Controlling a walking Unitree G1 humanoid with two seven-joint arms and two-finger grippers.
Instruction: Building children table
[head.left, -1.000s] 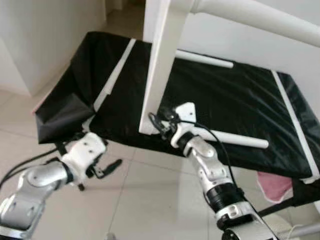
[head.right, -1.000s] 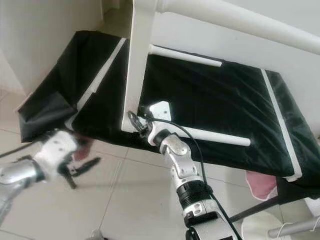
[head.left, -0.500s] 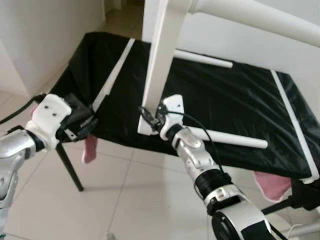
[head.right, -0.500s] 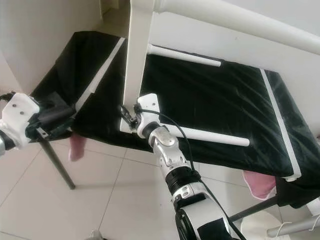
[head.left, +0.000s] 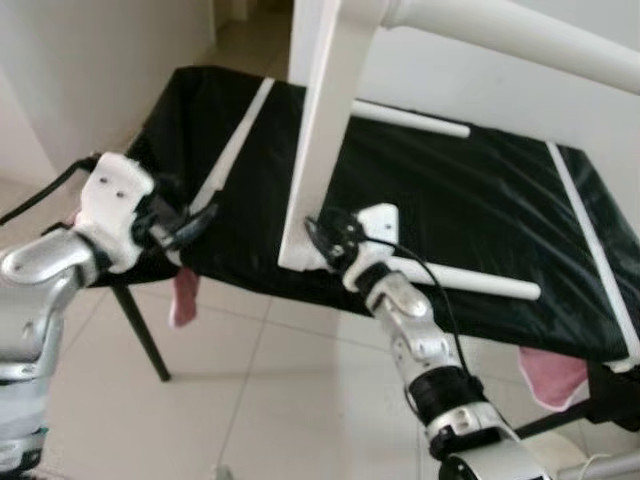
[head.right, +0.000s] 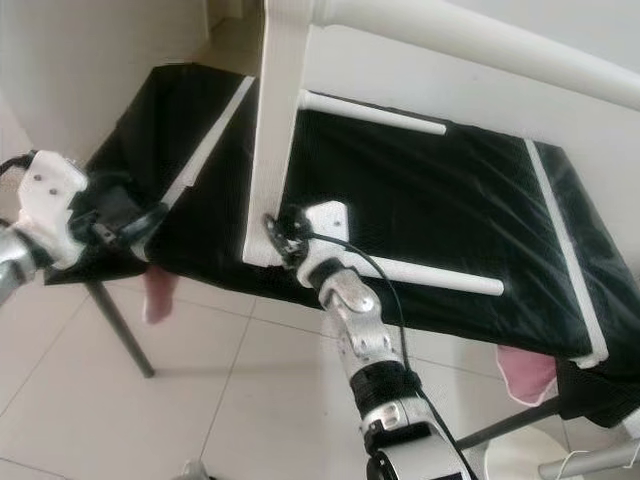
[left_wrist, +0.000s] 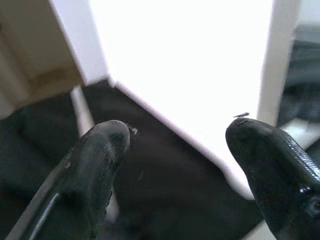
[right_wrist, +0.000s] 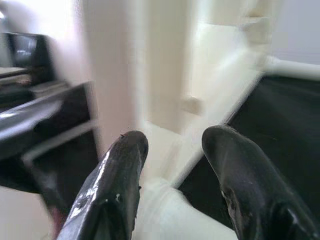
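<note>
Flat white tabletop panel (head.left: 320, 140), round white leg (head.left: 470, 280), glossy black cloth (head.left: 480, 200)

White table frame (head.left: 325, 150), upright on black cloth (head.left: 470, 190)

A smooth, white-painted finish is seen on the table frame (head.left: 322, 150); the black cloth (head.left: 470, 210) under it appears slightly shiny (creased at nine o'clock), the floor tiles (head.left: 280, 400) glossy.
</note>
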